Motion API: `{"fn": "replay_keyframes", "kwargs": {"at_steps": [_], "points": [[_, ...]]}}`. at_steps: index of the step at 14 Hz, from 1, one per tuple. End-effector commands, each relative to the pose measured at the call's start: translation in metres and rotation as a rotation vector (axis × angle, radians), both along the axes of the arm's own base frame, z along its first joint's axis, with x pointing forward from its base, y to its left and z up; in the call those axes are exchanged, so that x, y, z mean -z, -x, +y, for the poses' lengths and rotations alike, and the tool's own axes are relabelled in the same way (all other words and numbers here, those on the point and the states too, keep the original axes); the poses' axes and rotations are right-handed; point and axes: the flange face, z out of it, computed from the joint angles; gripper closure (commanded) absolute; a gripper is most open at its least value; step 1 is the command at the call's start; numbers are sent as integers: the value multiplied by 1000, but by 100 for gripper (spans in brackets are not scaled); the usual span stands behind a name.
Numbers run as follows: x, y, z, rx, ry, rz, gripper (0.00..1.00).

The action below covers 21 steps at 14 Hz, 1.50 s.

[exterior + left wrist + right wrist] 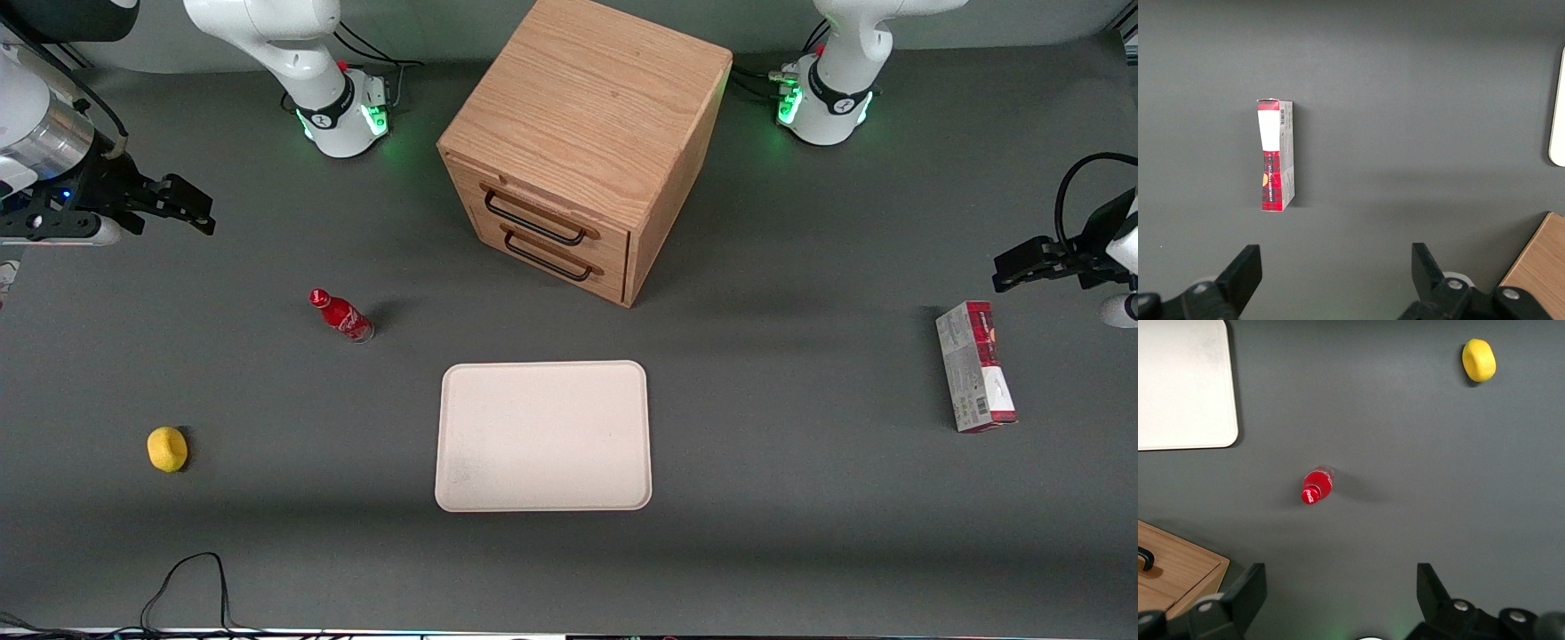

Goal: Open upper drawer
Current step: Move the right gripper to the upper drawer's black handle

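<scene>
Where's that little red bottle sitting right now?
The red bottle stands on the grey table, nearer the front camera than the wooden cabinet, toward the working arm's end, beside the white tray. The open gripper hovers apart from it.

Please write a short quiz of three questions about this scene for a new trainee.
1. True or false: the upper drawer is closed.
2. What stands nearer to the front camera than the wooden cabinet: A the beige tray, B a mug?
3. Fill in: the gripper hangs over the working arm's end of the table, its fingers ____.

Key: 1 true; 2 A; 3 open.
</scene>
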Motion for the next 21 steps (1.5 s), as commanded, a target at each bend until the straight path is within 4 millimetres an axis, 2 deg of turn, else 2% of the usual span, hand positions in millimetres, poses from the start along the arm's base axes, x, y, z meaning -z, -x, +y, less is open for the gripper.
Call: {"fn": "replay_keyframes", "kwargs": {"at_steps": [1,3,4,6,7,9,11,13,16,17,18,21], "points": [[-10,0,4,8,-25,-2,0],[-13,-14,13,-5,-29,-9,0],[-11,-29,23,-21,-33,-9,0],[-15,-54,59,-79,-45,-25,0],[-19,-63,84,-128,-56,-38,0],[-16,-70,137,-235,-80,-16,0],[-7,-61,196,-355,-109,5,0],[-14,-38,256,-474,-145,1,0],[-2,1,332,-634,-211,57,0],[2,15,350,-685,-230,77,0],[11,19,360,-775,-251,98,0],[51,3,359,-1001,-365,184,0]]}}
